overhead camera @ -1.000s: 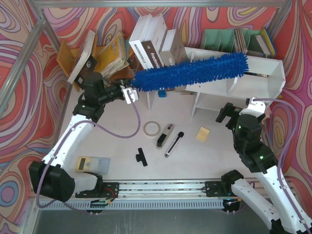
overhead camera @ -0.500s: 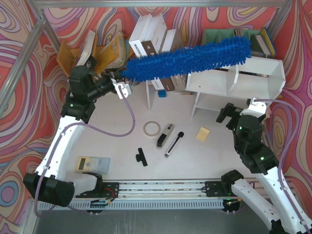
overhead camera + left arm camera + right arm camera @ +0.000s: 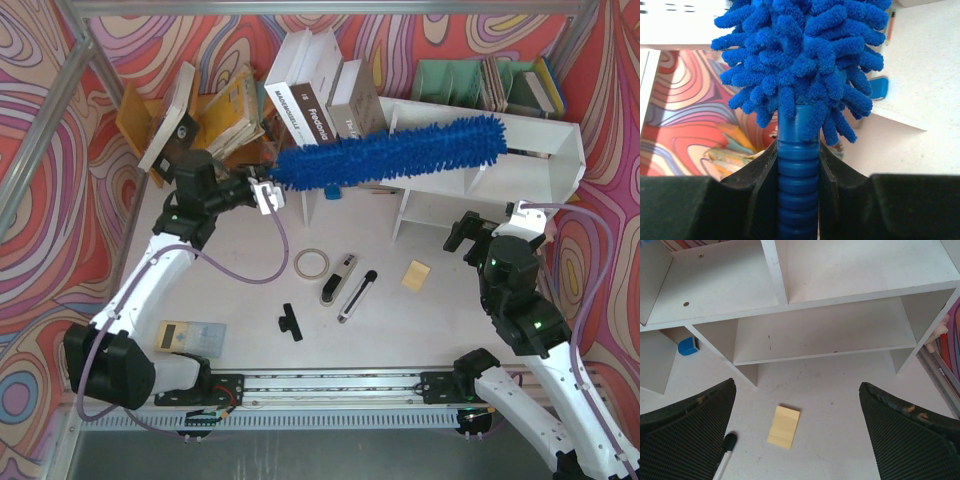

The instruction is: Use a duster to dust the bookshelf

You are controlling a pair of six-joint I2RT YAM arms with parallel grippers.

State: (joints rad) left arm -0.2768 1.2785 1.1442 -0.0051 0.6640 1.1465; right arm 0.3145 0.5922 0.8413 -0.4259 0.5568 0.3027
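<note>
Duster (image 3: 395, 152) lower again, across the bookshelf (image 3: 555, 160) top, handle tight in the closed left end effector (image 3: 266, 192)

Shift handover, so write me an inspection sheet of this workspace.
Surface: white table, small items scattered.
Job's things: blue duster stretched over white bookshelf; contact unclear.
Clutter: tape ring, yellow pad, black pen.
Pincers: left pincer shut on duster handle; right pincer open, empty.
Cables: purple cable looping off each arm.
Surroundings: swirl-patterned walls, leaning books, green file rack behind.
</note>
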